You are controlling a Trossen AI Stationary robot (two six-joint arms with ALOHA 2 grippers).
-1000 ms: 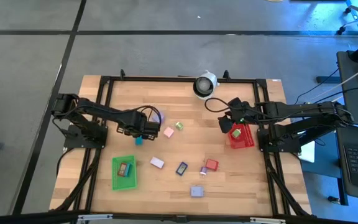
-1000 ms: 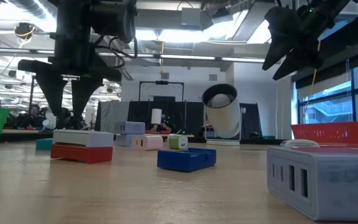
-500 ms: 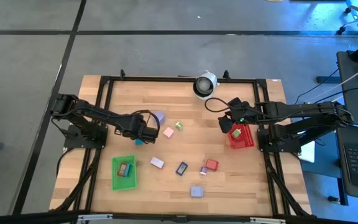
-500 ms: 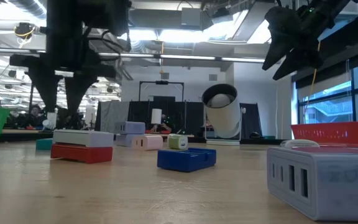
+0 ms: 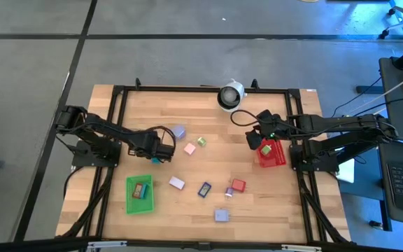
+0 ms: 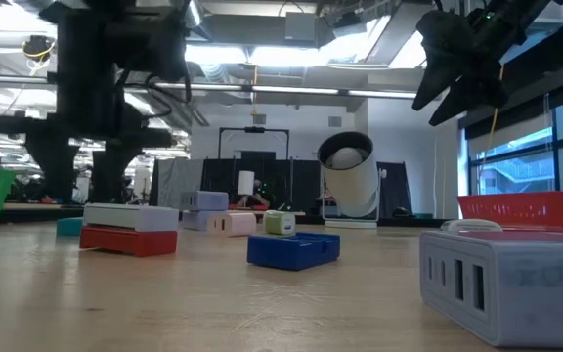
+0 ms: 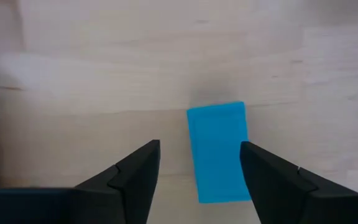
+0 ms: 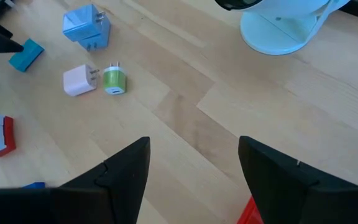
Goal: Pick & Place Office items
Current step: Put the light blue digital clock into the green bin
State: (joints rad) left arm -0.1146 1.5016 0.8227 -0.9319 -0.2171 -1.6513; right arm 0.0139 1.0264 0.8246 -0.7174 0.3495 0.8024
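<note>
Locate the left hand point(image 5: 161, 149) low over the light wooden table point(image 5: 201, 112). Its fingers stand wide apart, holding nothing, with the small teal rectangular block point(image 7: 217, 151) lying flat on the table between them, nearer one finger. Near it lie the lavender plug block point(image 5: 179, 131), the pink plug block point(image 5: 189, 148) and the light green plug piece point(image 5: 201, 141). Further right, find the right hand point(image 5: 252, 138) raised beside the flat red rectangular bin point(image 5: 274, 158), its fingers spread wide and empty.
</note>
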